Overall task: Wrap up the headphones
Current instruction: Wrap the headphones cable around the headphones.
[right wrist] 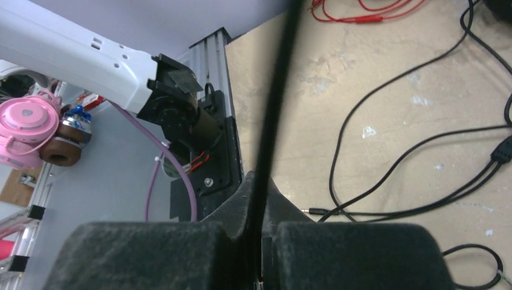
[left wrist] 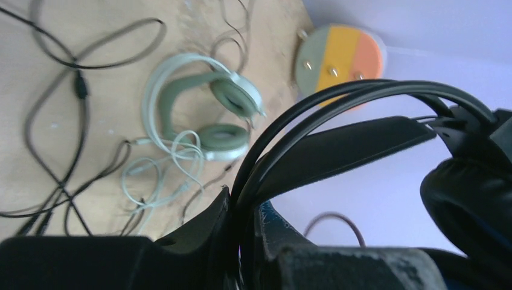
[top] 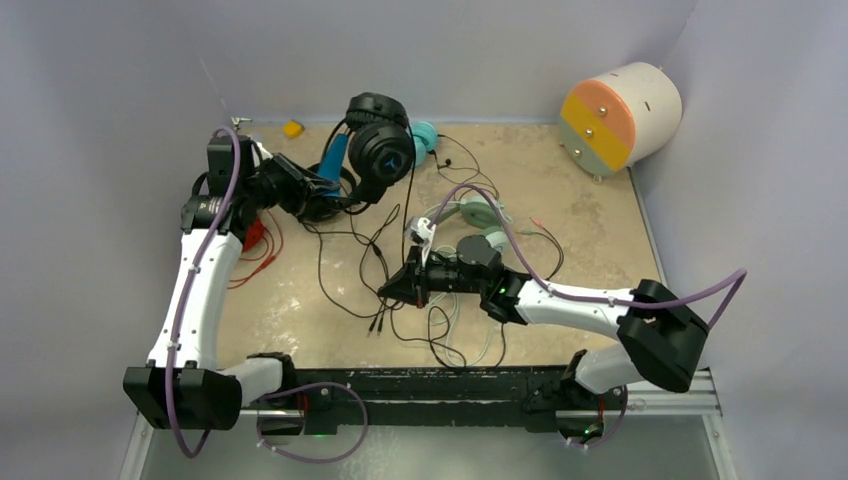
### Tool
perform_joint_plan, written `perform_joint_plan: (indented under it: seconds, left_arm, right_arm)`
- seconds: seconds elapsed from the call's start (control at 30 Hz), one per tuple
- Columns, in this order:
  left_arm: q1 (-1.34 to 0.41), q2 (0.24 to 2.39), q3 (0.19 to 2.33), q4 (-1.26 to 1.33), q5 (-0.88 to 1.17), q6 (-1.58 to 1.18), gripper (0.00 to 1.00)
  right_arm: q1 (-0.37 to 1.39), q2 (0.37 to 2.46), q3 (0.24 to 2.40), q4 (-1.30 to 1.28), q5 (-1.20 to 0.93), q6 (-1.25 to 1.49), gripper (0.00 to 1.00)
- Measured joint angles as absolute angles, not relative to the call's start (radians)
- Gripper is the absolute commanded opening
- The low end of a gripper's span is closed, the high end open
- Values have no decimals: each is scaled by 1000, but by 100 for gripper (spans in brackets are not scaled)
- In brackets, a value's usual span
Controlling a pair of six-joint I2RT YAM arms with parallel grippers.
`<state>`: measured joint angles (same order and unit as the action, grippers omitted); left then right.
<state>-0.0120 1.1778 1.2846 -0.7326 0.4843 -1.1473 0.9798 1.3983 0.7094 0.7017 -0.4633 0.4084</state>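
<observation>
Top external view, left to right: left tool [top: 312, 196], at 10 o'clock on the tabletop [top: 600, 250], clamped narrow on the headband of the black headphones [top: 380, 150], whose ear cups stand raised at its 2 o'clock. Right tool [top: 395, 287], near the tabletop centre, pinched tight on a thin black cable [right wrist: 276, 109]; mint-green headphones [top: 478, 215] lie flat at its 2 o'clock. Cream drum [top: 622, 115] with orange face, far corner at 2 o'clock.

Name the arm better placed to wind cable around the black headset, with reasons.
Probably right. The right gripper is shut on a thin black cable, free to carry it, while the left gripper is busy clamping the black headset by its band.
</observation>
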Motion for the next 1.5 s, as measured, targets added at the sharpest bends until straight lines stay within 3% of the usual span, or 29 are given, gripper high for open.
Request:
perform_joint_plan:
  seconds: [0.43,0.67,0.87,1.23,1.5]
  left_arm:
    - [-9,1015,1143,-479,887,-986,0]
    - [-70,978,1050,-439,971,-896,0]
    - [-250,1019,1055,-526,877,-738,0]
    - [-265,1005,1061,-688,582,-397,0]
    - [-432,940,1055,-704,247,-165,0]
  right_arm:
    - [724,1518,770,758,-784,557,0]
    - [699,1560,952,583,-841,509,0]
    - [696,1572,1067,397,-822,438,0]
    - [593,1552,1087,214,-800,400,0]
    - [590,1470,1115,13,-723,305,2]
